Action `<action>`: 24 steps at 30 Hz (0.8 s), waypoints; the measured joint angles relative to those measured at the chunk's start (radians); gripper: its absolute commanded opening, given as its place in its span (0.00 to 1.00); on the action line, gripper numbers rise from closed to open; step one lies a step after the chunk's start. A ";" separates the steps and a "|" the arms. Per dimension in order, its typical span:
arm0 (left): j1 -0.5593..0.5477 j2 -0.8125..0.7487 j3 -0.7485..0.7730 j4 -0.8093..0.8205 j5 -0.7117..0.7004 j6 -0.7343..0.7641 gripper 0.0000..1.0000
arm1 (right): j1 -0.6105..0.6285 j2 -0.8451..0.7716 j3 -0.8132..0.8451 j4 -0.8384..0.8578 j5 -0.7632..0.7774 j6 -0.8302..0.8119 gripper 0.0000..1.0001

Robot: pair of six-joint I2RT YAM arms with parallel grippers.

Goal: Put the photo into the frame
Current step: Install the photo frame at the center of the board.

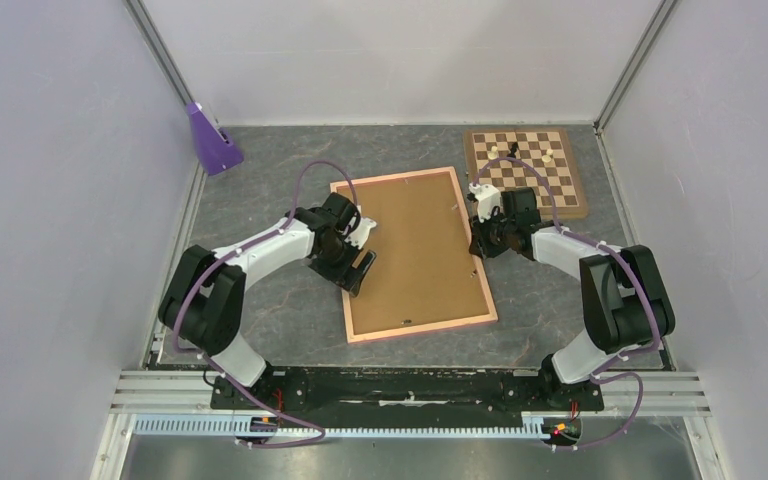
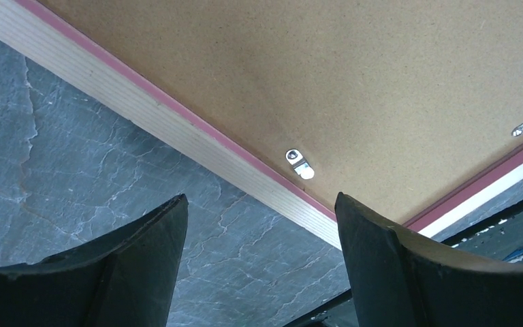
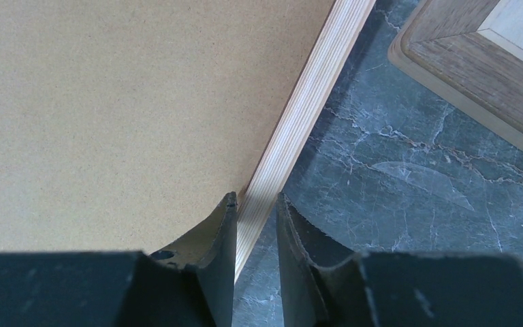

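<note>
frame (image 1: 420,328) front hidden, face down; chess pieces (image 1: 547,153) too small

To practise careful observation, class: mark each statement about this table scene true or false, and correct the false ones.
1. The frame lies back up with the brown backing board in it. True.
2. The left hand is shut. False: it is wide open, near the frame's left edge.
3. The right hand straddles the frame's right edge. True.
4. The chessboard lies on top of the frame. False: it lies apart from it, on the table at the far right.
</note>
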 measured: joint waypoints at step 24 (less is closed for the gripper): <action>-0.003 0.097 0.013 0.034 -0.013 -0.002 0.75 | 0.000 0.000 0.000 0.000 -0.001 0.000 0.17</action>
